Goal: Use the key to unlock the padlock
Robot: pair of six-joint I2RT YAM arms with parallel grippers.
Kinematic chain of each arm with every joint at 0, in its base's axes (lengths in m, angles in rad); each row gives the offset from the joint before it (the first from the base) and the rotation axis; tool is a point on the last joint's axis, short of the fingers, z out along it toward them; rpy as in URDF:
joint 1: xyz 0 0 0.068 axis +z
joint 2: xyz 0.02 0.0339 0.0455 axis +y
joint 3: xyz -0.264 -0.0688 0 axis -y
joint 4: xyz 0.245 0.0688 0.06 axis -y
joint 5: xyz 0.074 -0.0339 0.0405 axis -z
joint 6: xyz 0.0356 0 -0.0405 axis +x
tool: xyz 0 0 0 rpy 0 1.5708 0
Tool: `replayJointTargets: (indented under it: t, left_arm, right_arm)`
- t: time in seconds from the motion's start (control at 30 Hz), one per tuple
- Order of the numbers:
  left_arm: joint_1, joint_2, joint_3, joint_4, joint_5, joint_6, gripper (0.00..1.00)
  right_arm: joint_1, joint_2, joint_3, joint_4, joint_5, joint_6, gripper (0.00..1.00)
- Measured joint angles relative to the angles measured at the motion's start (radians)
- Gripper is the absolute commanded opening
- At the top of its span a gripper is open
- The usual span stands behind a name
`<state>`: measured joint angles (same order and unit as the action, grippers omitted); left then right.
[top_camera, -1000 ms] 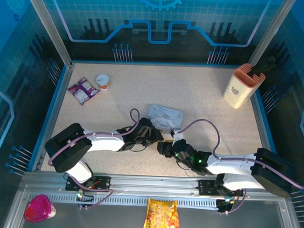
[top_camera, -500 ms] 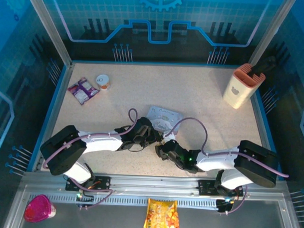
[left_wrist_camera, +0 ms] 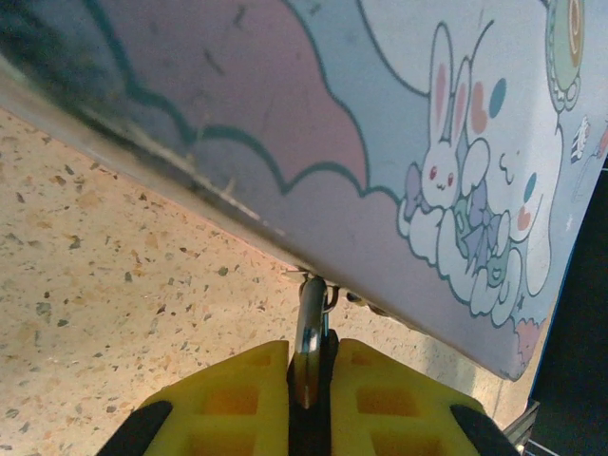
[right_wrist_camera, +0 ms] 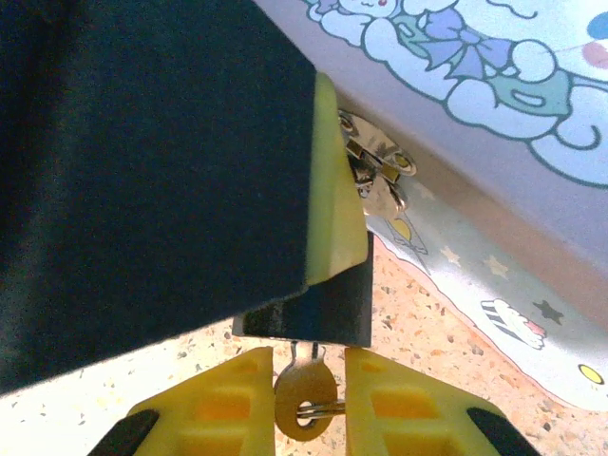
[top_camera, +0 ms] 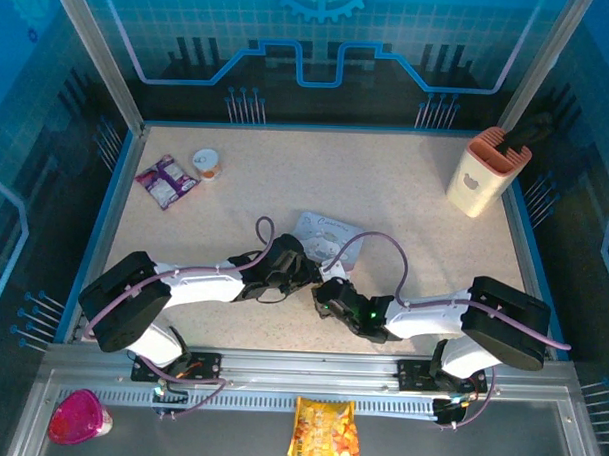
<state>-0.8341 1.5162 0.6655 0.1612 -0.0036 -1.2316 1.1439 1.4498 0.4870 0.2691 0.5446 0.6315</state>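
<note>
Tin box (right_wrist_camera: 494, 85) just behind padlock (right_wrist_camera: 323, 309), left hand (left_wrist_camera: 309, 375) close above key (right_wrist_camera: 304, 399)

We see a small dark padlock (right_wrist_camera: 323, 309) at the clasp (right_wrist_camera: 375, 157) of a cartoon tin box (right_wrist_camera: 494, 123). A brass-headed key (right_wrist_camera: 304, 397) sits just beneath, shaft touching its underside.

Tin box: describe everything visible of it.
The tin box is a flat, pale blue-grey tin lying lid up on the speckled table, apparently closed. Its lid carries a pastel cartoon print: a white rabbit, clouds, and pink and grey scalloped bands. A shiny metal latch sits at its near edge. There the left gripper has its jaws shut on the padlock, close under the tin's edge. Whether the jaws touch the tin itself cannot be told.
</note>
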Motion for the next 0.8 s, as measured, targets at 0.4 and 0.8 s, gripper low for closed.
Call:
replayJointTargets:
  t: [0.4,0.8]
  left_arm:
    - [-0.003,0.0,0.0,0.001,0.009,0.0,0.1]
    - [-0.008,0.0,-0.001,0.019,0.055,0.01,0.14]
  right_arm:
    - [-0.013,-0.049,-0.088,0.113,-0.063,0.187,0.0]
    - [-0.048,-0.125,-0.225,0.315,-0.166,0.355,0.0]
